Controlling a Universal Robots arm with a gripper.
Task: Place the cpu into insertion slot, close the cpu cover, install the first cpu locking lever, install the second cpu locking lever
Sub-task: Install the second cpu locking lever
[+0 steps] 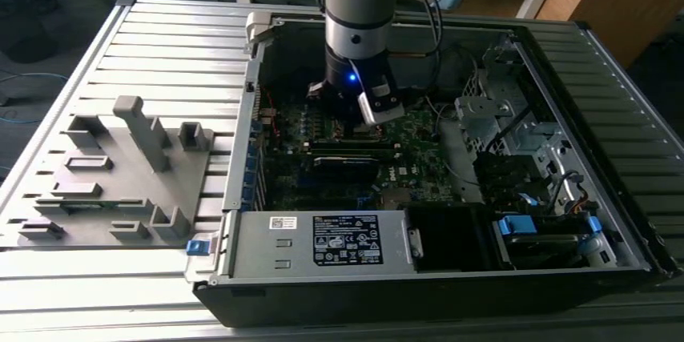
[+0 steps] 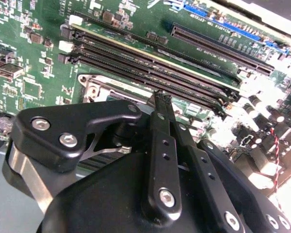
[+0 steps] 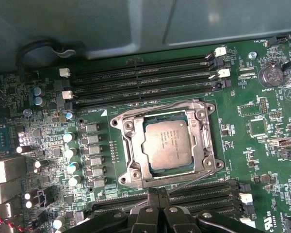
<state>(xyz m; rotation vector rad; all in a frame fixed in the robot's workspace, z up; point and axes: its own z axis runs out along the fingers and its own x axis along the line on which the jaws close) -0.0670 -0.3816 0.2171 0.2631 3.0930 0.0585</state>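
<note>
In the first wrist view the cpu [image 3: 166, 144], a dull silver square, lies in the insertion slot [image 3: 205, 112] on the green motherboard. The cpu cover [image 3: 132, 145], a silvery frame plate, lies flat around the chip. A thin metal locking lever [image 3: 194, 180] runs slanted along the socket's edge toward my gripper [image 3: 158, 193]. The black fingertips sit together at the lever's end; I cannot tell whether they pinch it. In the second wrist view the gripper [image 2: 161, 97] points at a corner of the socket [image 2: 93, 88]. In the exterior view the gripper [image 1: 360, 118] reaches down into the open computer case.
Long black memory slots [image 3: 145, 77] flank the socket on both sides. Capacitors [image 3: 70, 153] stand beside it. In the exterior view, case walls [image 1: 255, 118] surround the board, with a power supply [image 1: 320, 242] in front and a grey fixture plate [image 1: 118, 174] at the exterior view's left.
</note>
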